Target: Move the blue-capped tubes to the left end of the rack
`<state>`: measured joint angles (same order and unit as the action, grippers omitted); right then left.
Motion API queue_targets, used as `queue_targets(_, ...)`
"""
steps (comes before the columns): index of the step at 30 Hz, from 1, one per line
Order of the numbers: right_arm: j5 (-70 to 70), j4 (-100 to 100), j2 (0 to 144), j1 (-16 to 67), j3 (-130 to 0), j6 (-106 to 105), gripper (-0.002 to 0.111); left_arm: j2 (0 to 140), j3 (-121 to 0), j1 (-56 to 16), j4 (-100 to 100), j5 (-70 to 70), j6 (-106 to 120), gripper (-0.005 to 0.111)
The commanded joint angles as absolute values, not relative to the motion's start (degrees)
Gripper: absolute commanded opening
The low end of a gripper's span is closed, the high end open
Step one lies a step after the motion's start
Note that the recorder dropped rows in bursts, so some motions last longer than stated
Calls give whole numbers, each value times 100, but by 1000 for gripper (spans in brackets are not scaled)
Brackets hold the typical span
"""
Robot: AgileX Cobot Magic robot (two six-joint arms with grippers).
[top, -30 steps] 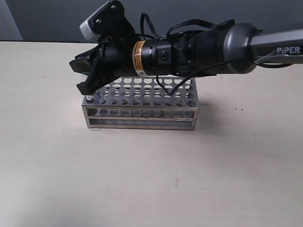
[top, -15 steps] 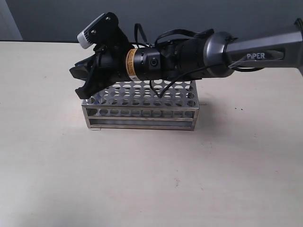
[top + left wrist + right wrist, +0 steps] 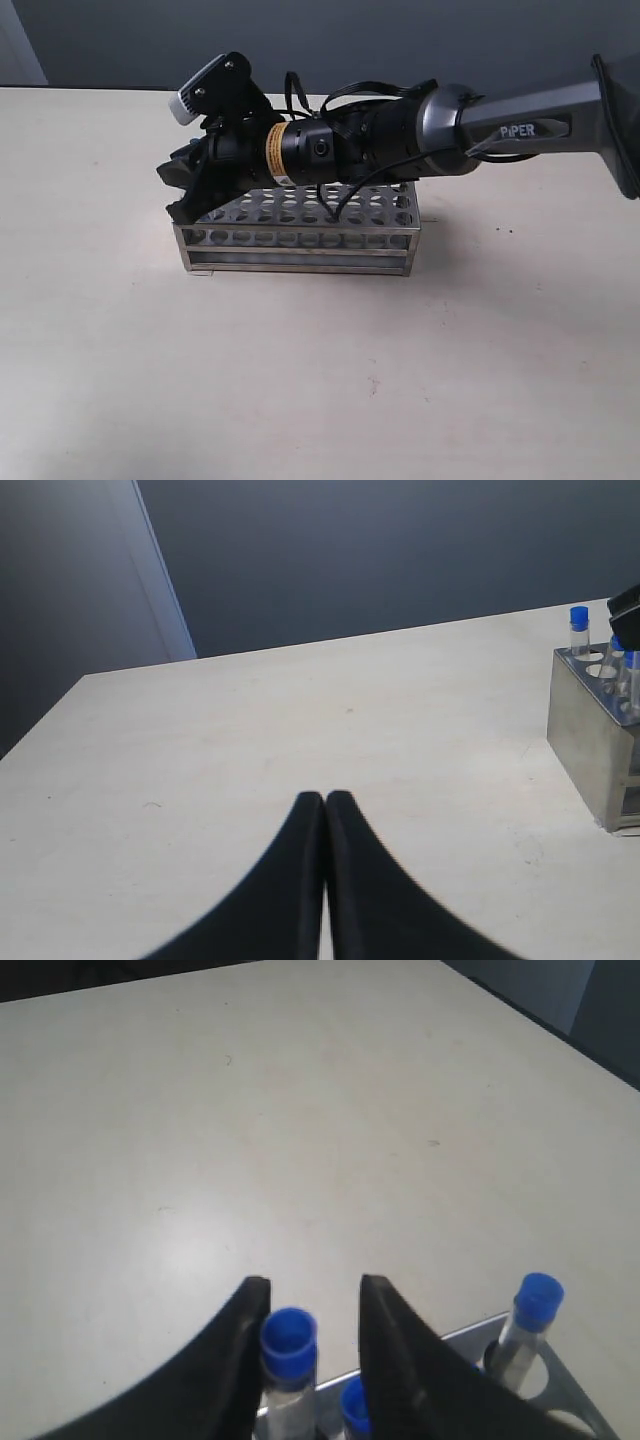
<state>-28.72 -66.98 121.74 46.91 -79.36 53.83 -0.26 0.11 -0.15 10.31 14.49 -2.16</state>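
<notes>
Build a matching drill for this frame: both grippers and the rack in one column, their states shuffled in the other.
Things:
1. left gripper
2. right gripper
3. rack

States:
A. shiny steel, standing on the table
B. open, straddling a blue-capped tube
C. shut, nothing held, above bare tabletop

Pairs: 1-C, 2-B, 3-A
</notes>
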Motion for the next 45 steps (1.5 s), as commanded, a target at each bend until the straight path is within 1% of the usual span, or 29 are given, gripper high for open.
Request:
queue_targets(1,-2862,-6700,12166,4693,-7966,5397,43,0,0,-54,1017,1372,-236,0)
queue_targets(12,-2873,-6700,12154,4682,-7968,5424,42,0,0,-54,1017,1372,-236,0)
queue_targets(15,-2862,-6689,11910,4671,-7968,5535,42,0,0,-54,1017,1372,-236,0)
queue_targets(16,-2789,-6614,11747,4659,-7968,5560,40,0,0,-54,1017,1372,-236,0)
queue_targets(17,-2702,-6546,11592,4647,-7968,5587,37,0,0,-54,1017,1372,-236,0)
queue_targets(18,-2548,-6507,11361,4632,-7968,5602,28,0,0,-54,1017,1372,-236,0)
queue_targets(20,-2035,-6567,10877,4594,-7968,5602,4,0,0,-54,1017,1372,-236,0)
queue_targets(21,-1596,-6608,10589,4580,-7968,5618,0,0,0,-54,1017,1372,-236,0)
queue_targets(25,496,-6635,9341,4443,-7777,5628,-1,0,0,-54,1017,1372,-236,0)
queue_targets(26,1020,-6587,8571,4330,-7430,5605,-1,0,0,-54,1017,1372,-236,0)
queue_targets(27,1108,-6534,8141,4259,-7149,5605,-1,0,0,-54,1017,1372,-236,0)
queue_targets(30,1189,-6281,6150,4117,-5540,5593,-1,0,0,-54,1017,1372,-236,0)
queue_targets(31,1264,-6265,5760,4117,-5214,5593,-1,0,0,-54,1017,1372,-236,0)
queue_targets(33,1797,-5855,4604,4117,-4250,5593,-1,0,0,-54,1017,1372,-236,0)
queue_targets(36,2806,-5696,3774,4117,-3685,5609,-1,0,0,-54,1017,1372,-236,0)
queue_targets(39,3872,-5555,3235,4117,-3617,5617,-1,0,0,-54,1017,1372,-236,0)
queue_targets(43,4331,-5716,2786,4094,-3617,5370,-1,0,0,-54,1017,1372,-236,0)
queue_targets(45,4047,-5349,2498,3774,-3617,5337,-1,0,0,-54,1017,1372,-236,0)
